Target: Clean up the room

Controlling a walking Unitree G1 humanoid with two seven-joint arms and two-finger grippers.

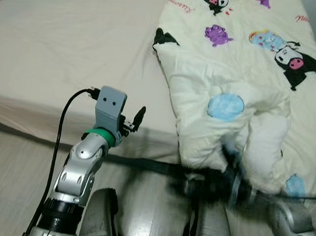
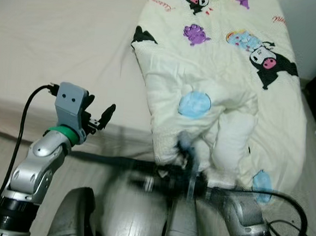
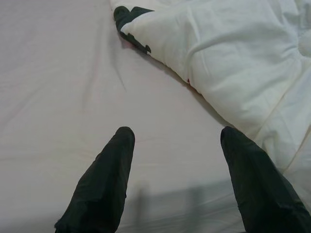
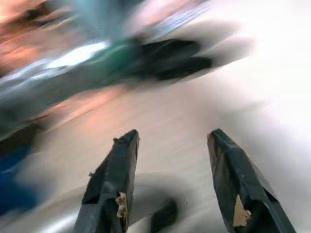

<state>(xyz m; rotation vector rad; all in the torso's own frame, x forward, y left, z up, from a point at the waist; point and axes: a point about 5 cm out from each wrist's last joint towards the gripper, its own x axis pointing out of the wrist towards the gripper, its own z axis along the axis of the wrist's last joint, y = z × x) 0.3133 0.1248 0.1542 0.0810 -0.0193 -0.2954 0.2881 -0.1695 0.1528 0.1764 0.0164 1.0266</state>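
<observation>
quilt (image 1: 242,86): cartoon print, rumpled on the bed (image 1: 70,45). left gripper (image 3: 177,160): fingers apart, over the sheet beside it. right gripper (image 4: 172,187): fingers apart, empty, blurred.

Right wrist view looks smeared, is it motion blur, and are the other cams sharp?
Right wrist view: background streaked with motion blur, only the open fingers sharp. Left and right eye views: right arm smeared at the comforter edge, left gripper crisp. Left wrist view: sharp, fingers' soft shadow on the sheet.
</observation>
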